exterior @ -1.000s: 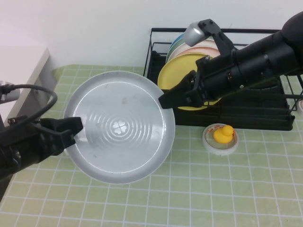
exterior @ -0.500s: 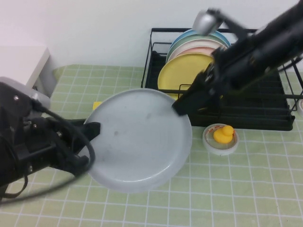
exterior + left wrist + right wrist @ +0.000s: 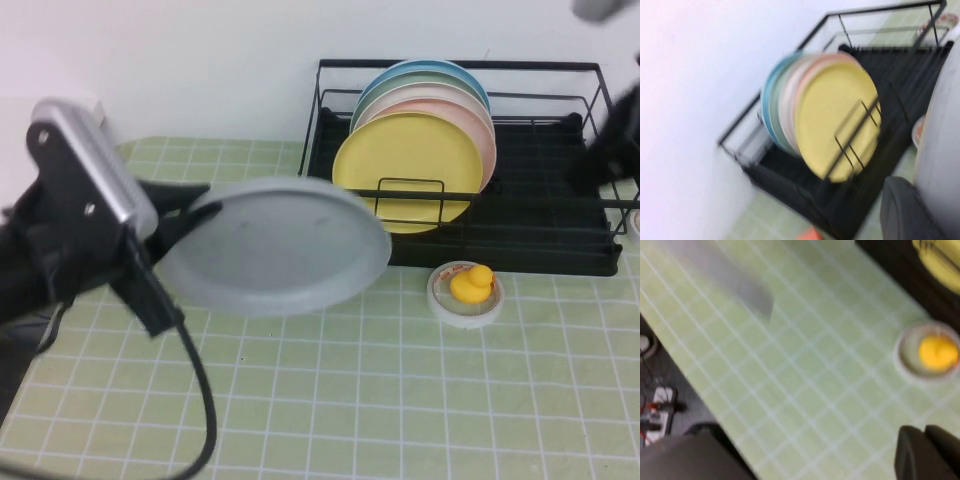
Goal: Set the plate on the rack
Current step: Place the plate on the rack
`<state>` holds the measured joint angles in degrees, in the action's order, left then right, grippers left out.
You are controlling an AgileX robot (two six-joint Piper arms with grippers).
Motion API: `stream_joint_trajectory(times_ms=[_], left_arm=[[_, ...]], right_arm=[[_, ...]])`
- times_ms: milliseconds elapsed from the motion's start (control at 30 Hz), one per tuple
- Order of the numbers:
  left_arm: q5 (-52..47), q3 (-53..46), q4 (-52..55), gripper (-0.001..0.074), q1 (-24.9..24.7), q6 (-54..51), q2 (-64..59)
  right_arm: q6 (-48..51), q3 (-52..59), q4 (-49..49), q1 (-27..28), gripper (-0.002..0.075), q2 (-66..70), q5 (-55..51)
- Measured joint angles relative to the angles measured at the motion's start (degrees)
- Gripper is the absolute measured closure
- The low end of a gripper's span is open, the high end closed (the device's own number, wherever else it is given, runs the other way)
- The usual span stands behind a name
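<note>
The right arm has pulled away from the plate (image 3: 275,247) and now sits blurred at the far right edge of the high view, over the right end of the rack (image 3: 600,262). The grey plate has tipped closer to upright and risen, carried by the left arm alone. The left gripper (image 3: 185,215) clamps the plate's left rim, with the plate hanging in the air above the green checked tablecloth (image 3: 400,400), just in front of the rack's left end and not yet in it.

In the rack stand several plates on edge: a yellow plate (image 3: 408,172) in front, a pink plate (image 3: 470,120) behind it, and blue-green ones further back. A small dish with a yellow rubber duck (image 3: 471,283) lies on the cloth just before the rack.

From the right wrist camera the right gripper (image 3: 925,452) hangs above the cloth near the duck dish (image 3: 932,352), its two dark fingertips (image 3: 910,450) pressed together and holding nothing.
</note>
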<state>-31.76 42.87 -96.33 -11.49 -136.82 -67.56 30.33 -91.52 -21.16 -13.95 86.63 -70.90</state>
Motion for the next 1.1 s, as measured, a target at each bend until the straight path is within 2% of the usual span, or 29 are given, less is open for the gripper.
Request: stream_joint_trajectory(times_ms=[200, 400, 567, 833, 1100], left_arm=[[-5.3, 10.5, 0.0, 0.0675, -0.3, -3.0, -8.1], [-6.3, 22.1, 0.0, 0.0675, -1.8, -3.5, -19.0], [-6.6, 32.8, 0.0, 0.0675, -1.8, -3.9, -29.2], [-8.2, 49.9, 0.0, 0.0675, -1.8, -3.7, -44.8], [-9.2, 60.8, 0.0, 0.0675, -1.8, -0.3, -55.2]], right_arm=[[-0.5, 15.8, 2.6, 0.0, 0.072, -8.9, 1.0], [-1.7, 33.1, 4.7, 0.1, 0.0721, -17.8, 9.2], [-2.2, 42.9, 5.3, 0.1, 0.0721, -21.9, 13.9], [-3.9, 48.4, 6.1, 0.1, 0.0721, -23.3, 17.0], [-4.6, 48.4, 6.3, 0.1, 0.0722, -23.3, 19.5]])
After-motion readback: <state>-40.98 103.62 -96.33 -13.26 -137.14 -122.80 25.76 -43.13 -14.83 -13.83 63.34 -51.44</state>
